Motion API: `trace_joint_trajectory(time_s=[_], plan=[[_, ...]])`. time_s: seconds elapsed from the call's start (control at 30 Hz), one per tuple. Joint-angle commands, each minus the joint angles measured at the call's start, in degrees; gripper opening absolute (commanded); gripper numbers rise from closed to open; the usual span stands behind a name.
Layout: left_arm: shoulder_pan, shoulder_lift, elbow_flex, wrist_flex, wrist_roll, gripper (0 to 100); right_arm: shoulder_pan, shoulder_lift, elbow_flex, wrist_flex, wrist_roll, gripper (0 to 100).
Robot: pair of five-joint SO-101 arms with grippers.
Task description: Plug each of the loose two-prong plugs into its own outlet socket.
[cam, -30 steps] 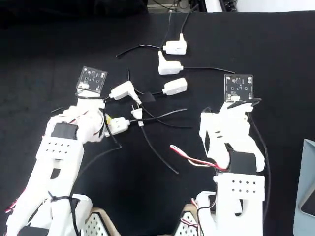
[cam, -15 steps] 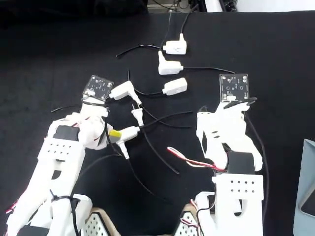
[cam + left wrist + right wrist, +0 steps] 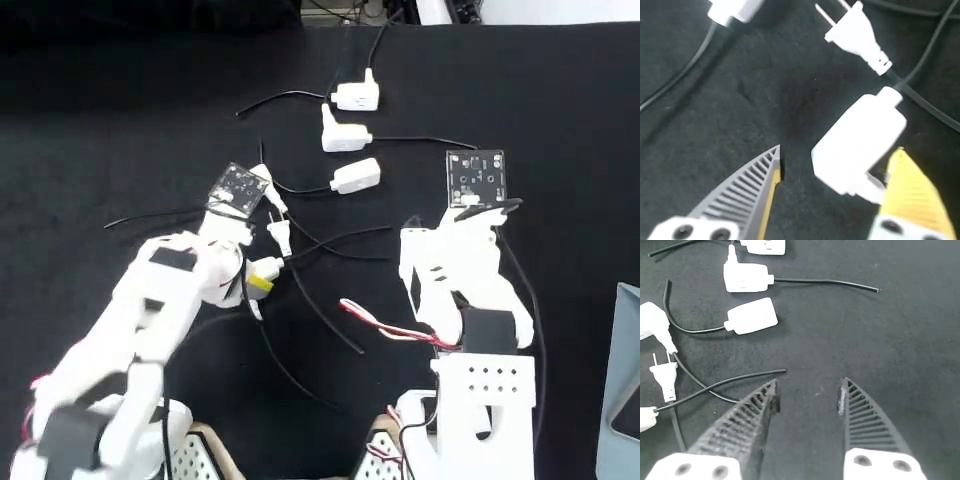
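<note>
Left gripper (image 3: pixel 837 151) is hanging low over the black table (image 3: pixel 120 110) w/ jaws spread wide, not gripping anything. A white socket block (image 3: pixel 860 142) is lying btwn the fingers. It's sitting right up against the yellow finger (image 3: pixel 910 190), and the grey finger (image 3: pixel 752 187) is sitting apart from it w/ table showing in the gap. The loose two-prong plug (image 3: pixel 855 37) is lying just past that block, prongs pointing away from the gripper, its black cable (image 3: pixel 920 100) passing close by the block's end.

Right gripper (image 3: pixel 807 386) is hovering over bare table, jaws open approx medium-wide, nothing in them. Further out, 3 more white blocks are lying in a loose row: far block (image 3: pixel 356 97), middle block (image 3: pixel 345 135), near block (image 3: pixel 355 177). An angled white plug (image 3: pixel 652 322) is lying near the two-prong one.
</note>
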Motion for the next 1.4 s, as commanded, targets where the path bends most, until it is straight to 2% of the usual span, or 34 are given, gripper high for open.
trace_joint_trajectory(time_s=[0.0,0.13,0.27,0.57,0.77,0.93,1.23,1.3,1.37], plan=[[0.66,10.2,-8.92,-1.41,-0.09,24,-0.7,-0.4,-0.22,-1.14,-0.44,18.2],[0.75,15.03,-13.23,-1.41,-0.09,12,-0.7,-0.4,-0.13,-1.14,-0.35,18.2],[0.31,13.1,-13.67,-1.32,-0.35,2,-0.79,-0.4,-0.13,-1.14,-0.26,18.2],[-0.31,-0.62,-8.75,-0.97,-0.09,3,-0.79,-0.4,-0.13,-1.14,-0.18,18.1],[-6.64,-2.99,-11.38,-4.4,0.09,3,-0.79,-0.4,-0.04,-1.14,-0.09,18.1],[-10.95,3.43,-16.48,-9.58,0.09,3,-0.79,-0.4,-0.04,-1.14,-0.09,18.1],[-11.74,24.44,-34.42,-9.58,0.09,4,-2.99,-0.4,0.92,-1.14,0.0,18.3],[-11.91,27.78,-36.62,-9.41,0.09,8,-3.16,-0.4,0.92,-1.14,-0.18,18.3],[-12.7,28.75,-37.67,-7.91,0.18,19,-3.16,-0.4,0.92,-1.14,-0.26,18.3]])
